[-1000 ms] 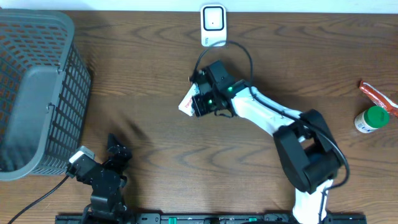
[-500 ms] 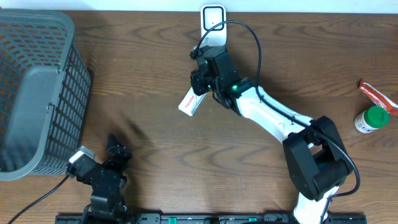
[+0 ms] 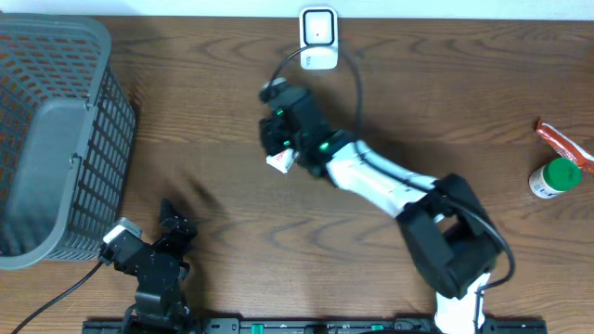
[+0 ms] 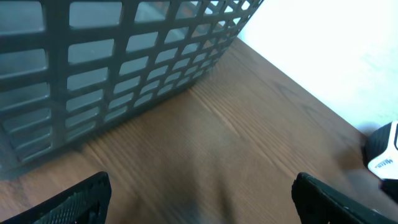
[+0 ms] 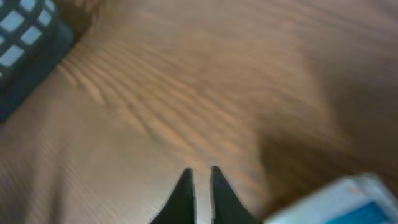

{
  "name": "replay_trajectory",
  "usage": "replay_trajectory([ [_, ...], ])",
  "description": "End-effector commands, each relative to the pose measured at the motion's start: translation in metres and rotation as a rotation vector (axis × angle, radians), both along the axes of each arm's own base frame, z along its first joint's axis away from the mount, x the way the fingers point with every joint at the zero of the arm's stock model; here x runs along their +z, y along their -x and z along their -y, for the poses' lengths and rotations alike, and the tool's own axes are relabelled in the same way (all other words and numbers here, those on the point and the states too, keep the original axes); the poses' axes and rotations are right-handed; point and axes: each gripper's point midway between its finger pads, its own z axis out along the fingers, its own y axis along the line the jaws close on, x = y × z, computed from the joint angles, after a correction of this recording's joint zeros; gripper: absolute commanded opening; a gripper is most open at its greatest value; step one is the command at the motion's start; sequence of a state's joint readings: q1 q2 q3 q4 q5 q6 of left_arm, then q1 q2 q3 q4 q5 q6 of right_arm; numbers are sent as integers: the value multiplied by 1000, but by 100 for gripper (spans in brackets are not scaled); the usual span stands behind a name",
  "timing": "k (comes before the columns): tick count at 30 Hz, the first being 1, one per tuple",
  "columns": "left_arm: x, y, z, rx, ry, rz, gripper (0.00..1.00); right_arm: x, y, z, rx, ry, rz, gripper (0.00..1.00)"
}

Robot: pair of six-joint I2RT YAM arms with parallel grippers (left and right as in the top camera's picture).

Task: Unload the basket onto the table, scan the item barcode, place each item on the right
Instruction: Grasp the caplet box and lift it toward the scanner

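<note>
The item, a small white box (image 3: 279, 161) with red print, lies on the wooden table below the white barcode scanner (image 3: 317, 37) that stands at the far edge. My right gripper (image 3: 271, 141) hovers just above and to the left of the box, partly covering it. In the right wrist view its fingertips (image 5: 199, 171) are almost together with only a thin slit between them and nothing in it. The box's white and blue edge (image 5: 345, 202) shows at the lower right, outside the fingers. My left gripper (image 3: 173, 226) rests at the near left, wide open (image 4: 202, 205) and empty.
A grey plastic basket (image 3: 56, 130) fills the left side and looms close in the left wrist view (image 4: 124, 62). A red packet (image 3: 561, 141) and a green-capped bottle (image 3: 555, 178) lie at the far right. The right arm's cable loops near the scanner.
My right gripper has swung from the right side of the box, up toward the scanner, then leftward over the box. The box has barely shifted. The left arm is still.
</note>
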State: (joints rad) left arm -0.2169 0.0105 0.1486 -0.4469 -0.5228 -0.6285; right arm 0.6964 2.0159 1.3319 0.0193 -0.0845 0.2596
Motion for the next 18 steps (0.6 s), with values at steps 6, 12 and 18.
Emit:
replay_trajectory([
  [6,-10,3,-2,7,-12,-35,93,-19,-32,17,-151,50,76,1],
  [12,-10,3,-2,6,-12,-35,93,-29,-63,40,-208,38,76,1],
  [18,-10,3,-2,6,-12,-35,93,-40,-86,35,-171,-7,47,1],
])
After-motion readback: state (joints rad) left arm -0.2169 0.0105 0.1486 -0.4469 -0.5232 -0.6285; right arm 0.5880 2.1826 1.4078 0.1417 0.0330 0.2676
